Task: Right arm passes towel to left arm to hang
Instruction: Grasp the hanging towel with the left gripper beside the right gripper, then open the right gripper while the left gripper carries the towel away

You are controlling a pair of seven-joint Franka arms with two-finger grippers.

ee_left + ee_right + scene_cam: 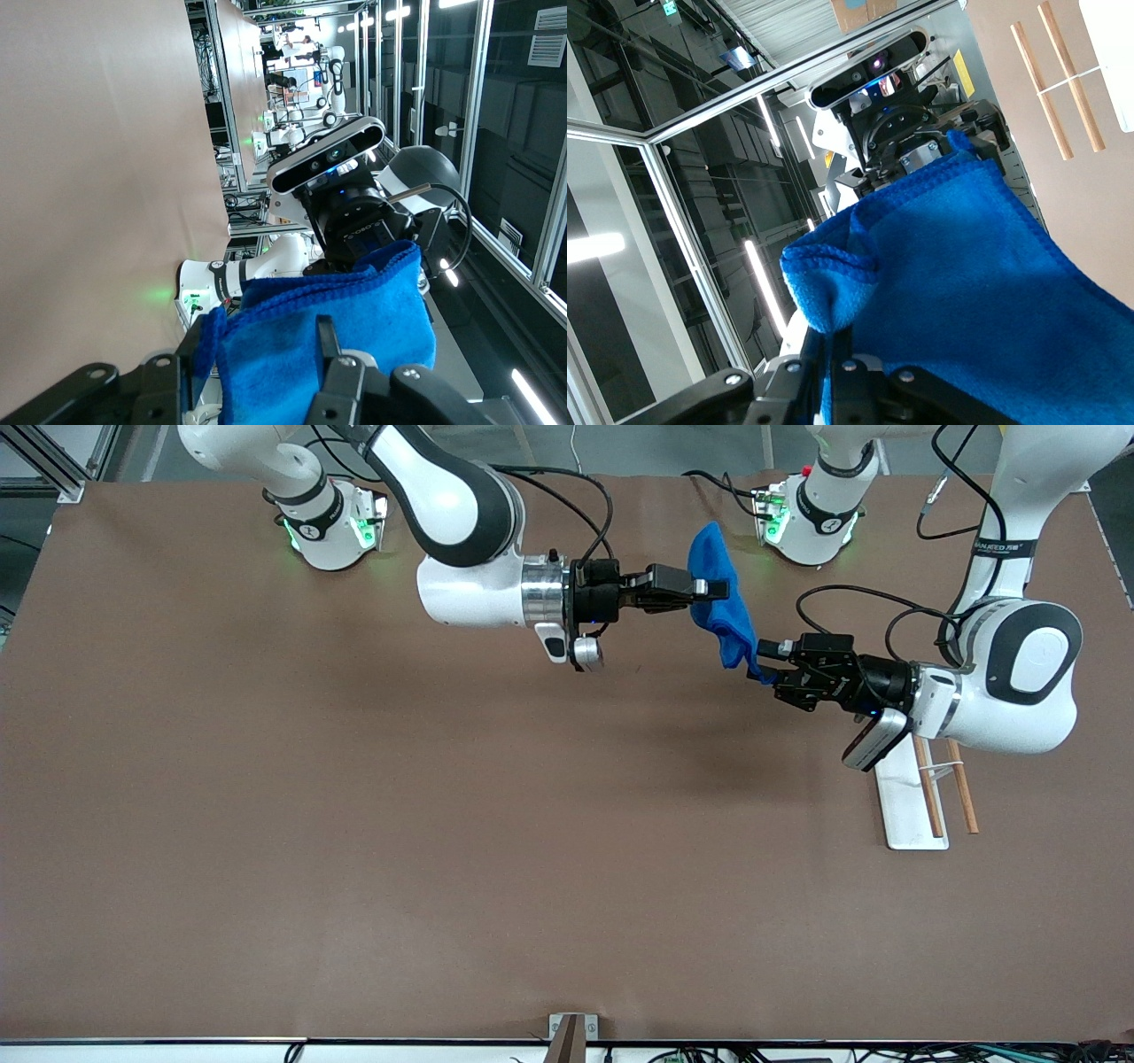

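Nearest the camera: a small metal bracket (pixel 572 1036) at the middle of the bench's camera-side edge, cables running along that edge.

Rack (pixel 912 795): white flat base with two thin wooden rails, on the bench toward the left arm's end, partly covered in the front view by the left arm's wrist camera.

Towel (pixel 722 607): bright blue, bunched, up in the air over the bench's middle strip toward the robot-base edge, stretched between the two grippers.

Right gripper (pixel 725 589): fingers clenched on the towel's upper part, arm reaching in horizontally from its base at the bench's base-side edge. Right wrist view shows blue cloth filling the jaws.

Left gripper (pixel 769 666): at the towel's lower end, fingers either side of the cloth. Left wrist view shows the fold sitting between the fingers (pixel 341 376); cannot tell whether they actually pinch it.

Nothing stands between the grippers and the rack; the left arm's own wrist hangs over the rack's base-side end.

Surface: plain brown bench top (pixel 354 824), soft arm shadows under both wrists. Room: aluminium frame posts, dark glass panels, strip lights, more robot stations visible in the wrist views.
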